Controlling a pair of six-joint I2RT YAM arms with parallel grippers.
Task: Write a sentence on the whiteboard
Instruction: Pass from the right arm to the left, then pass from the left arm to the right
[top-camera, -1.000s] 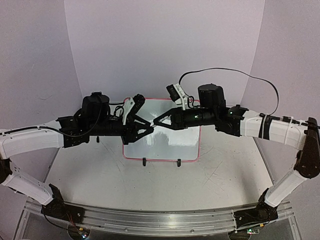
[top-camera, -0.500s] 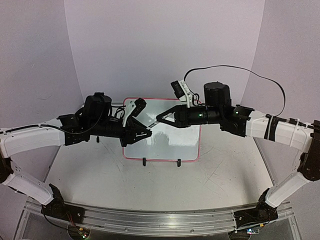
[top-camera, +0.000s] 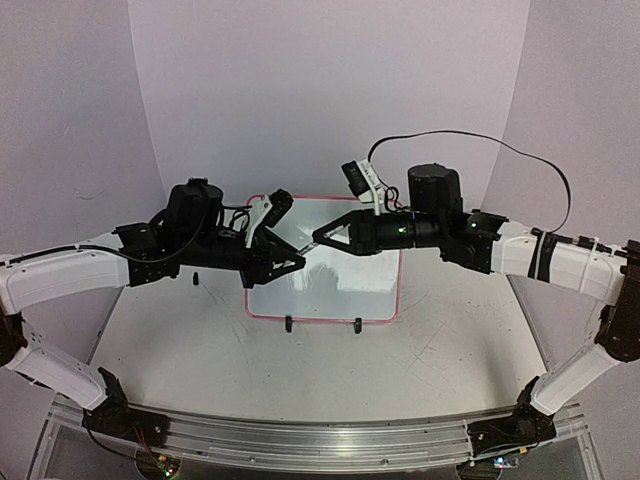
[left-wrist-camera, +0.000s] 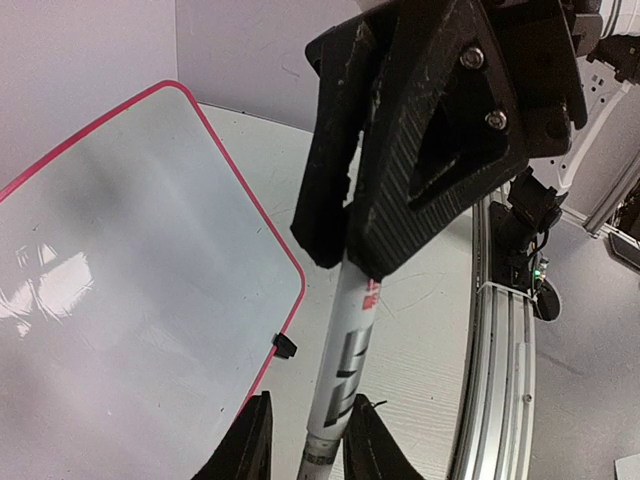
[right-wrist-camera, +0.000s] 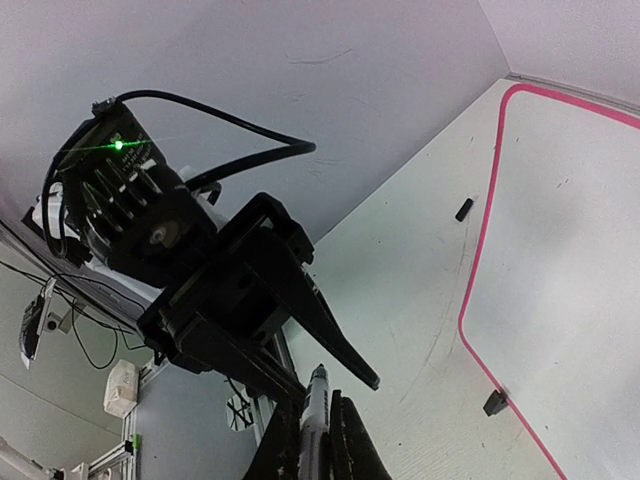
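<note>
The whiteboard leans at the back of the table, white with a red-pink rim and black clip feet. Its face is blank; the sentence does not show. It also shows in the left wrist view and the right wrist view. My right gripper is shut on a white marker in the air in front of the board. My left gripper faces it tip to tip. Its jaws are open around the marker's free end, with a gap on one side.
The scratched grey tabletop lies below both arms. A metal rail runs along the near edge, with the arm bases on it. Lilac walls close the back and sides. A black cable loops above the right arm.
My right arm has drawn back a little to the right, so more of the marker shows between the grippers. My left gripper has shifted slightly and stays around the marker's end.
</note>
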